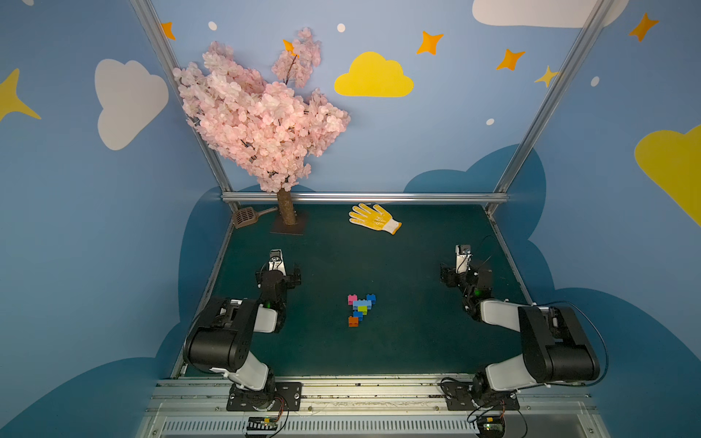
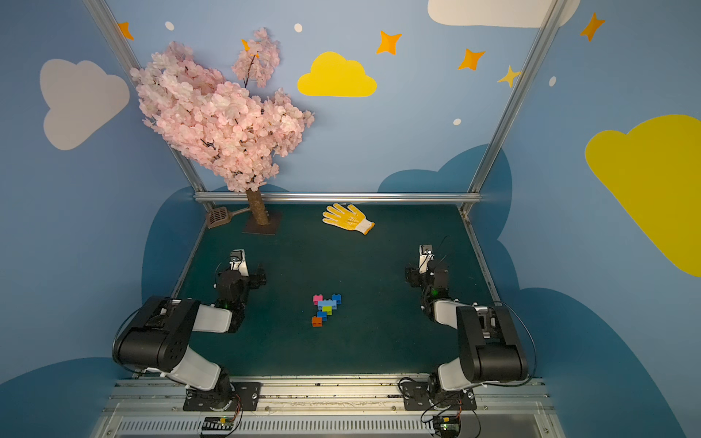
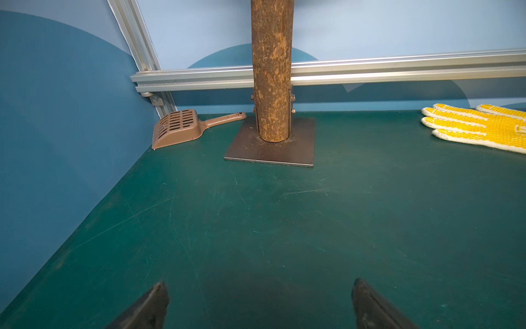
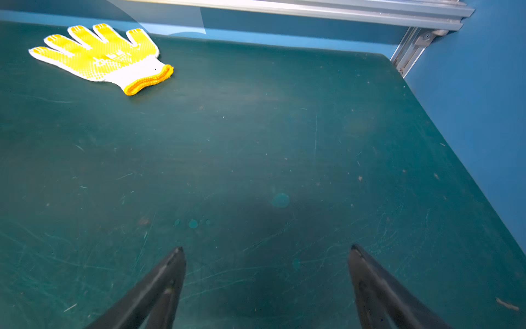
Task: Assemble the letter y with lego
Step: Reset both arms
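Observation:
The lego bricks lie joined as a flat letter y point(image 1: 360, 308) point(image 2: 326, 309) on the green mat, midway between the two arms. A pink brick point(image 1: 352, 299) and a dark blue brick point(image 1: 371, 298) form its arms above a light blue bar point(image 1: 361, 303). Lime green point(image 1: 363, 309), dark blue point(image 1: 357, 314) and orange point(image 1: 353, 321) bricks form the stem. My left gripper point(image 1: 278, 265) point(image 3: 260, 284) sits far to its left, open and empty. Far to its right is my right gripper point(image 1: 463, 261) point(image 4: 266, 247), also open and empty. Neither wrist view shows the bricks.
A yellow glove point(image 1: 373, 218) point(image 4: 99, 57) lies at the back of the mat. The pink blossom tree's trunk point(image 3: 271, 71) stands on a square plate point(image 3: 270, 151) at the back left, with a brown scoop point(image 3: 178, 126) beside it. An aluminium rail point(image 1: 364, 197) bounds the back.

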Robot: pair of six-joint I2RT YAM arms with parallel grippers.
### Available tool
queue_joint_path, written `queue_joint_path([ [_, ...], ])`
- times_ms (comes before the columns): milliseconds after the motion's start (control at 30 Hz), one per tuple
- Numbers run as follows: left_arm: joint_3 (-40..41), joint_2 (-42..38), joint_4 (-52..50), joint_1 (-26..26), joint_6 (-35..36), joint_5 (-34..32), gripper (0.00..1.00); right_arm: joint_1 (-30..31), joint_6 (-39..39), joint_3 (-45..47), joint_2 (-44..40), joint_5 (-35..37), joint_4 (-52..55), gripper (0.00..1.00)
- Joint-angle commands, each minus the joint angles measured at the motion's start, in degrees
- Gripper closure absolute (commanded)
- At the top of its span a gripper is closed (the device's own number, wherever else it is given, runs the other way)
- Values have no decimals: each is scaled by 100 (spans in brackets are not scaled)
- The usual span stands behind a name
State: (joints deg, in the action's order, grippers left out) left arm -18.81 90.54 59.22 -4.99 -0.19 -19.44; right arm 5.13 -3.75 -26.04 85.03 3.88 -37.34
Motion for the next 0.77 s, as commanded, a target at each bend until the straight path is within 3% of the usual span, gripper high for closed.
queue_joint_path([
  [0,17,54,81,16,59,37,0,-29,43,-28,-54,17,191,11],
  [733,-33,42,-16,51,35,85,0,-99,76,-68,-40,-98,255,11],
])
